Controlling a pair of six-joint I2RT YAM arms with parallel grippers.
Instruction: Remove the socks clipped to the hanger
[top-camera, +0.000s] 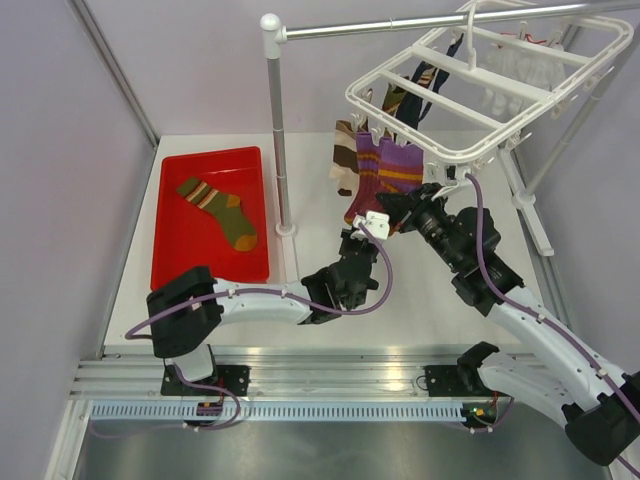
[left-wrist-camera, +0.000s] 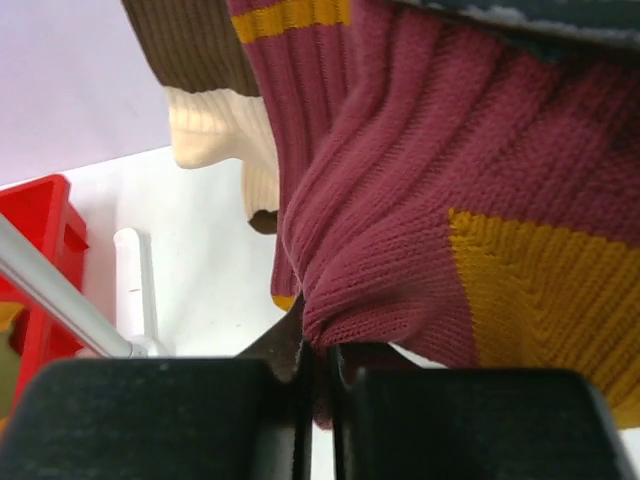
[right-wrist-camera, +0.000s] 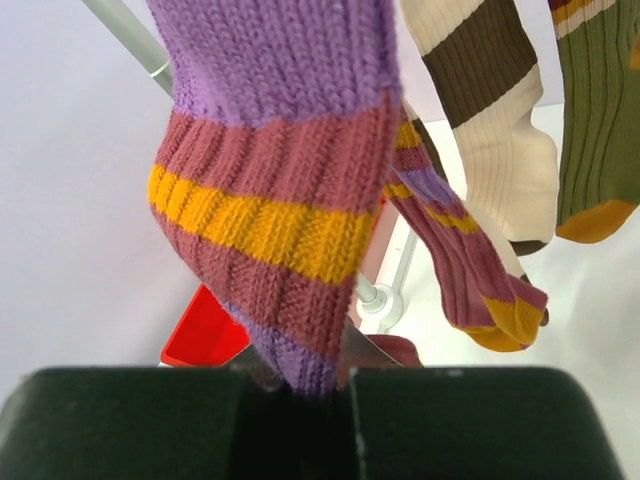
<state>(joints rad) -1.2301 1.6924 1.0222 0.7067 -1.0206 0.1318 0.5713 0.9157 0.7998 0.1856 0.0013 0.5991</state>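
The white hanger (top-camera: 470, 95) hangs from a metal pole at the upper right. Two purple, maroon and orange socks (top-camera: 385, 172) hang from its near edge, with a brown-and-cream sock (top-camera: 345, 160) to their left. Navy socks (top-camera: 432, 75) and white socks (top-camera: 512, 72) hang farther back. My left gripper (top-camera: 372, 226) is shut on the lower part of one purple sock, seen as maroon fabric (left-wrist-camera: 420, 200) pinched between the jaws (left-wrist-camera: 320, 355). My right gripper (top-camera: 402, 205) is shut on the same purple sock (right-wrist-camera: 270, 200), its jaws (right-wrist-camera: 322, 378) closed higher up the sock.
A red tray (top-camera: 175, 250) at the left holds one olive and orange sock (top-camera: 222, 210). The metal pole stand's upright (top-camera: 277, 130) stands between the tray and the socks, and its angled legs (top-camera: 530, 200) are at the right. An olive sock (right-wrist-camera: 600, 120) hangs nearby.
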